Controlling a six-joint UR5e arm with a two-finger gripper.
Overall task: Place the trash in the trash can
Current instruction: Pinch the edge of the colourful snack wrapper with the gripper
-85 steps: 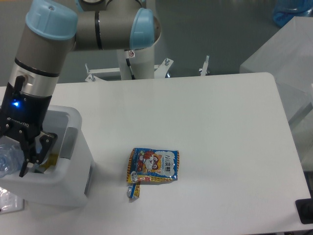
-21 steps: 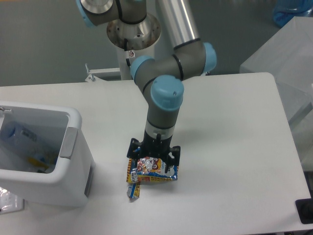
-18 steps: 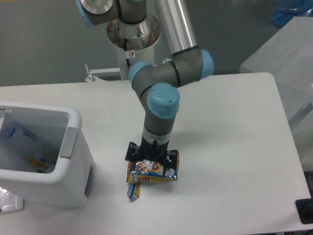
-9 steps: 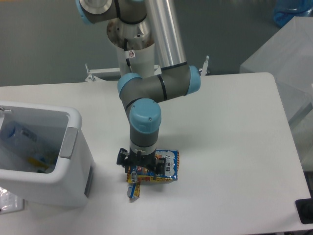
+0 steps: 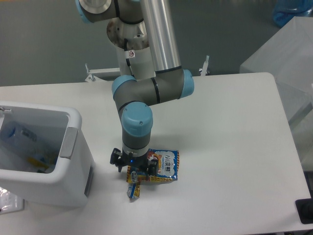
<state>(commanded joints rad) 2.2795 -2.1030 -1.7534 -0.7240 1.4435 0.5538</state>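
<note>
At the lower centre of the frame, the flat blue-yellow-red cartoon snack packet (image 5: 162,166) lies on the white worktop (image 5: 225,127), and a small yellow wrapper (image 5: 133,189) sits just below its left corner. The black two-finger tool (image 5: 133,167) of the grey and light-blue arm (image 5: 139,100) is now down over the packet's left edge, its fingers spread to either side with a blue light glowing between them. I judge them parted and not yet closed on anything, though the wrist hides the fingertips.

Over the last second the tool has slid leftward, from the middle of the packet to its left end, while the packet and the wrapper have not moved. That suggests the arm is choosing a new grasp point, either the packet's edge or the wrapper beside it; which one cannot be told from this view.

Well apart, at the lower left of the frame, stands the white boxy plastic trash can (image 5: 73,169) with its grey side tab. Inside it lie a small clear plastic bottle (image 5: 19,134) and something yellow, so part of the trash is already placed. The packet and wrapper remain outside, so the task is partly done.
</note>
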